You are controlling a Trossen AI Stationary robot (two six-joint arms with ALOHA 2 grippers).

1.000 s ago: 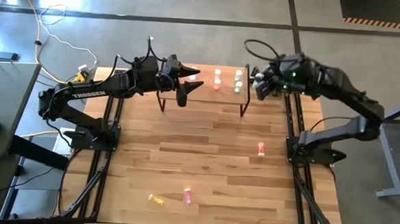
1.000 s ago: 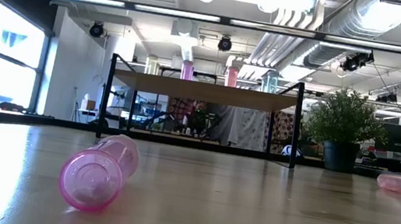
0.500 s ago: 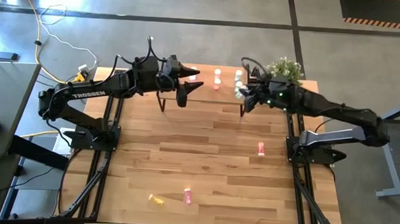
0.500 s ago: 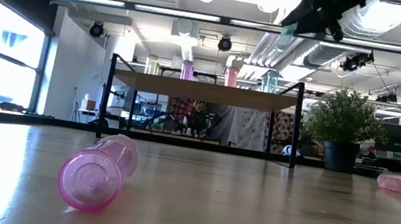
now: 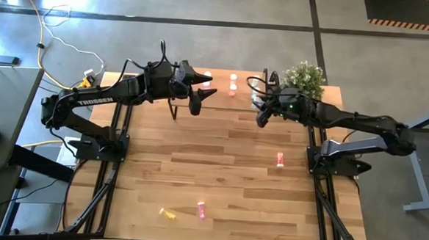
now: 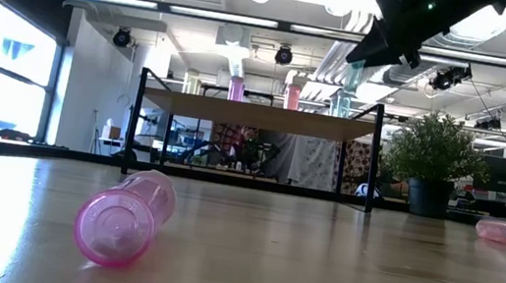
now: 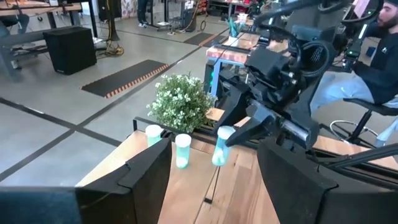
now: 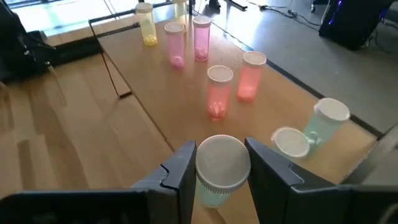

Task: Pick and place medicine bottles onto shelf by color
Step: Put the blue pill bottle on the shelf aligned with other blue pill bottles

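The shelf (image 5: 219, 102) stands at the table's far edge with yellow (image 8: 146, 23), pink (image 8: 201, 37), red-orange (image 8: 250, 74) and pale green (image 8: 326, 121) bottles upright on it. My right gripper (image 5: 259, 116) hangs over the shelf's right end, shut on a pale green bottle (image 8: 217, 171). My left gripper (image 5: 207, 86) hovers open above the shelf's left part with nothing between its fingers. On the tabletop lie a reddish bottle (image 5: 279, 159), a pink bottle (image 5: 201, 210) and a yellow bottle (image 5: 169, 215), each on its side. My right gripper pinches the pale green bottle between its two fingers at the upper part, by the white cap (image 7: 226, 132). The fingers slant downward from the table's right side. The bottle hangs nearly upright, cap up, its bottom (image 6: 354, 81) clear above the shelf board.
A potted plant (image 5: 305, 77) stands to the right of the shelf's right end, close to my right arm. Two pale green bottles (image 7: 182, 149) stand just beyond the held one. The middle of the tabletop (image 5: 220, 157) is bare wood.
My right gripper has come down from high above the shelf's right end toward the board, shifting a little toward the table's left and near side, with the pale green bottle still in its hold.
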